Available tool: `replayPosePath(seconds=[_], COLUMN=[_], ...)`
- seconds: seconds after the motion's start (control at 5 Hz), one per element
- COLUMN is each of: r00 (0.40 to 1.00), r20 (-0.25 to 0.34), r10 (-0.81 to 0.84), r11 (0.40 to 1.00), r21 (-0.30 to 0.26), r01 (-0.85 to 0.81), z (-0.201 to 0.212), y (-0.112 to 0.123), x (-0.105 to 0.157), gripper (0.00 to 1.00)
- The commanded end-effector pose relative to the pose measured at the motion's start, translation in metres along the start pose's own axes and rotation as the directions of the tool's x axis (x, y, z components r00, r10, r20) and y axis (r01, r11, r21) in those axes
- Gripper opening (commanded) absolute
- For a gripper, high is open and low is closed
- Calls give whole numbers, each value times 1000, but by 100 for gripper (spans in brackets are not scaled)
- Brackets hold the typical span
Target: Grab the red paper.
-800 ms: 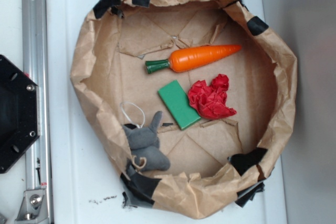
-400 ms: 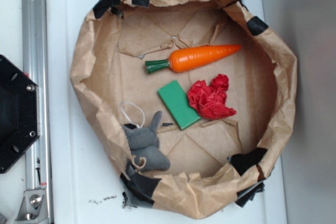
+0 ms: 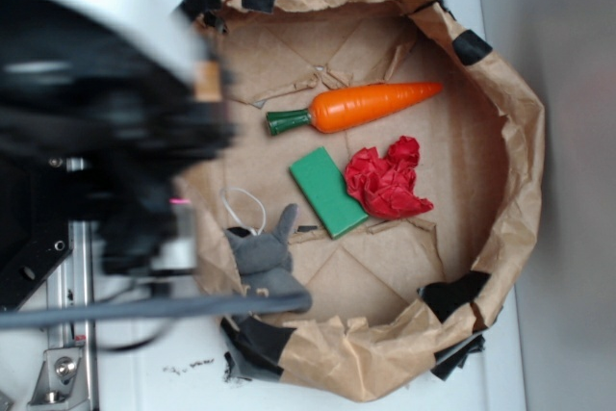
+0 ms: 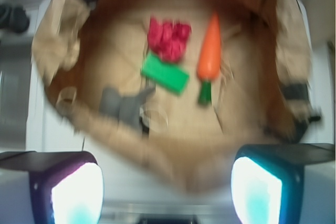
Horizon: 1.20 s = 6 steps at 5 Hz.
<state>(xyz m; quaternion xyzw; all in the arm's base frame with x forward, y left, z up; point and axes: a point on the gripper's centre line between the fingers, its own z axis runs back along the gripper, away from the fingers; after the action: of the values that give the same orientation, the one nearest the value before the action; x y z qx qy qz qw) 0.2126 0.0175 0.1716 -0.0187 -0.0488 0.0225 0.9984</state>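
The red paper (image 3: 387,183) is a crumpled bright red wad lying inside the brown paper bowl (image 3: 525,151), right of centre, touching the green block (image 3: 328,192). In the wrist view the red paper (image 4: 168,39) sits far ahead, above the green block (image 4: 165,74). My gripper (image 4: 167,182) is open, its two pads (image 4: 76,192) wide apart with nothing between them, and it hovers over the bowl's near rim. In the exterior view my arm (image 3: 106,132) is a dark blur over the bowl's left edge, well left of the paper.
An orange carrot (image 3: 361,106) with a green stem lies just beyond the red paper. A grey stuffed toy (image 3: 265,262) rests near the bowl's lower-left wall. The crumpled bowl walls stand up all round. A metal rail (image 3: 63,353) runs along the left.
My arm has swung into the exterior view from the left and now covers the bowl's left edge. The objects in the bowl have not moved.
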Motion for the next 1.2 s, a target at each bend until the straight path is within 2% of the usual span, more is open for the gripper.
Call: replayPosePath(seconds=[0.0, 0.2, 0.4, 0.6, 0.8, 1.0], r00=[1000, 992, 977, 967, 969, 958], r20=[17, 28, -17, -72, -80, -113], r10=[-18, -125, -211, -243, -232, -264], r11=[1000, 992, 975, 966, 970, 964], r21=[-12, -10, -68, -104, -94, -24], r01=[18, 126, 210, 235, 224, 263], z=[-77, -108, -137, -141, -140, -105], y=[6, -8, -20, -26, -27, -26], x=[84, 98, 98, 68, 61, 54], gripper=[100, 100, 100, 100, 0, 0])
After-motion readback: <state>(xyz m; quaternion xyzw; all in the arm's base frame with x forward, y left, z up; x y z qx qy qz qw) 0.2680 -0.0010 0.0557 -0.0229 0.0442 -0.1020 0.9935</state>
